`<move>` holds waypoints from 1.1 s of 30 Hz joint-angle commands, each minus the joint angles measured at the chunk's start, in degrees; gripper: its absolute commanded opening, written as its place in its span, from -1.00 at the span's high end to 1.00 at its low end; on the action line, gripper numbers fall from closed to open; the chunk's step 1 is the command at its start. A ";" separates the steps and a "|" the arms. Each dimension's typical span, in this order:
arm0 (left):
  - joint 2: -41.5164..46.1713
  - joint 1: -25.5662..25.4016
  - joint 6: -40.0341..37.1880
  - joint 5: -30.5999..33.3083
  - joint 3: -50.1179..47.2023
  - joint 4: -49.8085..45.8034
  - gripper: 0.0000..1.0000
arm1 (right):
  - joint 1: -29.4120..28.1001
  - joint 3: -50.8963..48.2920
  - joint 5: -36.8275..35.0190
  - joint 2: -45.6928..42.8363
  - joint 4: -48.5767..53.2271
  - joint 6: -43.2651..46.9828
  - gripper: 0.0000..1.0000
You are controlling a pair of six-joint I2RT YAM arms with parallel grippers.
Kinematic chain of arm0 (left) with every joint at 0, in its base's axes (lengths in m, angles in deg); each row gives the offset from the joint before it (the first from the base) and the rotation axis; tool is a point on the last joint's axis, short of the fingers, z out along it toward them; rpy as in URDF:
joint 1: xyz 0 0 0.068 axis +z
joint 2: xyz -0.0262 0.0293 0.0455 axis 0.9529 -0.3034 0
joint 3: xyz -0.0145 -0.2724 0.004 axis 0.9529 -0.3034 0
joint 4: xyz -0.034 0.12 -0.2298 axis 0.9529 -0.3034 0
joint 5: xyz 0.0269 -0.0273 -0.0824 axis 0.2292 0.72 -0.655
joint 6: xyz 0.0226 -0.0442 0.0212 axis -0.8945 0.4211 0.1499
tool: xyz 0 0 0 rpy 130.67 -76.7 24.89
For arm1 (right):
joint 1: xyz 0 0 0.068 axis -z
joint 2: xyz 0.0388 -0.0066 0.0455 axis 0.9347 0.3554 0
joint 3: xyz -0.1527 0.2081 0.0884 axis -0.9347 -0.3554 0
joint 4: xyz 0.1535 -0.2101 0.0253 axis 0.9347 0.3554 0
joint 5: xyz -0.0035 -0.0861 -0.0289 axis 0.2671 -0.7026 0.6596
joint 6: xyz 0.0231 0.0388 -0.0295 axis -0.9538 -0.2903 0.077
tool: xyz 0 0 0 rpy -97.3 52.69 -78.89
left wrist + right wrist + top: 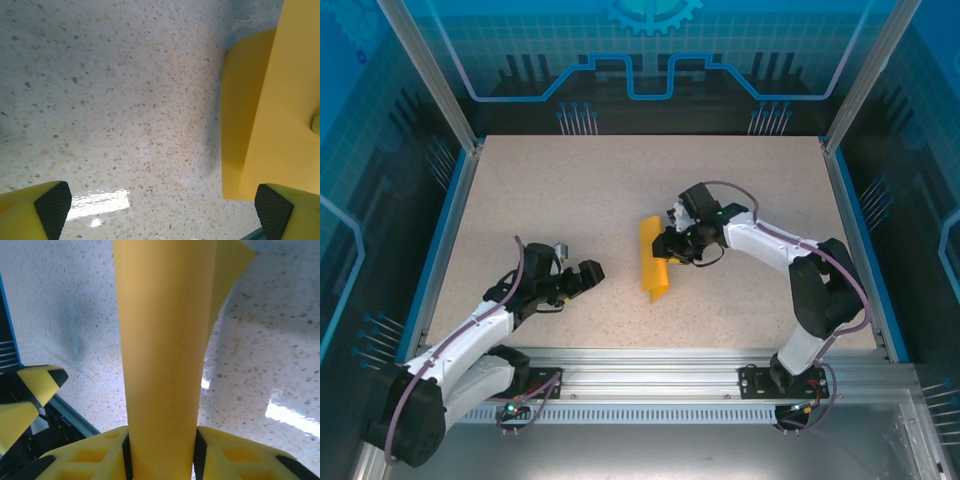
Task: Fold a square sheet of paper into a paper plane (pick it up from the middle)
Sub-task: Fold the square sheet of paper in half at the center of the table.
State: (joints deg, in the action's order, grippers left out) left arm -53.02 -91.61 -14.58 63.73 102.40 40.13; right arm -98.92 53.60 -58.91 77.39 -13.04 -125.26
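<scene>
The speckled table (570, 190) lies bare to the far side and far left, bounded by blue side rims (448, 235) and a near metal rail (650, 362). Just right of its centre, the sheet of paper (654, 258) is a long, narrow orange-yellow band doubled lengthwise, plain, with one flap curling away. The right gripper (672, 245) pinches it between narrow-set black pads (199, 452), the band running straight out from them. The left gripper (590, 272) sits near-left of the paper, jaws spread wide, holding nothing, its pads (52, 207) clear of the sheet's edge.
</scene>
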 commanded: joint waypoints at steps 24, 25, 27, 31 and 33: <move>5.96 -10.11 8.20 6.96 5.58 -7.74 -0.97 | 3.96 -11.22 -2.73 2.56 -5.29 1.04 0.23; 5.05 -10.17 8.36 6.77 5.84 -7.07 -0.97 | 4.20 -11.12 -2.62 2.90 -4.99 1.26 0.23; 2.87 -10.10 8.40 6.25 6.52 -5.78 -0.97 | 4.67 -11.24 -2.30 3.35 -4.73 1.57 0.23; -2.05 -10.23 8.12 5.59 8.78 -3.59 -0.97 | 5.95 -12.62 -1.93 2.64 -5.07 2.19 0.23; -3.97 -10.53 7.77 5.38 9.89 -2.64 -0.97 | 6.79 -13.21 -1.27 2.27 -5.35 2.51 0.23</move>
State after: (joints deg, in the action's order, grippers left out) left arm -55.40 -101.46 -7.30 69.74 109.33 34.73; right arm -93.67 41.58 -61.05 80.72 -18.51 -124.02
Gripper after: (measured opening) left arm 0.986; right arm 0.384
